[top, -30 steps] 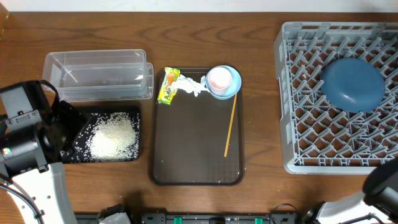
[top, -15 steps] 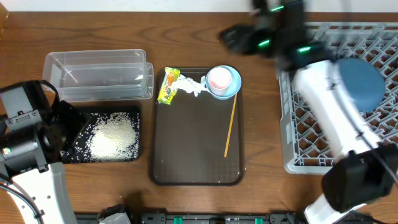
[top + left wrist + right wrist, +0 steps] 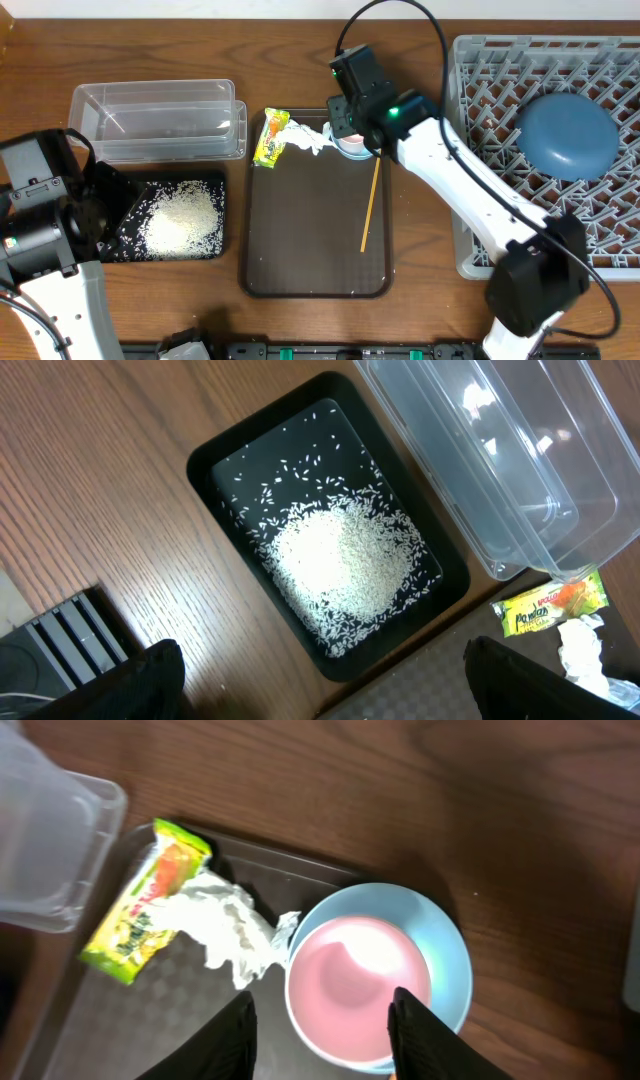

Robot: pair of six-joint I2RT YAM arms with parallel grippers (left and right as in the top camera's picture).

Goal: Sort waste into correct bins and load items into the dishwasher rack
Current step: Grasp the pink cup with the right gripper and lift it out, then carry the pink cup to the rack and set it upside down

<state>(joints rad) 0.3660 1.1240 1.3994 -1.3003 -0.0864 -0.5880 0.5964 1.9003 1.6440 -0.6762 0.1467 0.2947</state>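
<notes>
A pink cup (image 3: 360, 985) sits inside a pale blue bowl (image 3: 445, 935) at the back of the brown serving tray (image 3: 310, 250). My right gripper (image 3: 325, 1040) is partly open and closing above the cup, one finger outside its rim and the other over its inside. A white tissue (image 3: 225, 925) and a yellow-green wrapper (image 3: 140, 910) lie just left of the bowl. A chopstick (image 3: 370, 205) lies on the tray's right side. Rice (image 3: 340, 560) is heaped in the black tray (image 3: 215, 455), beside the clear tub (image 3: 500, 450). My left gripper (image 3: 320, 695) is open and empty above the black tray's corner. A dark blue bowl (image 3: 567, 133) lies upside down in the grey rack (image 3: 480, 230).
The right arm (image 3: 460, 175) stretches from the front right across the gap between serving tray and rack. The left arm (image 3: 40, 215) stands at the left edge next to the black tray. Bare wooden table lies in front of the black tray.
The right arm has come into view, swept over the rack and is still moving, with its gripper above the pink cup. The left arm and all objects have not moved.
</notes>
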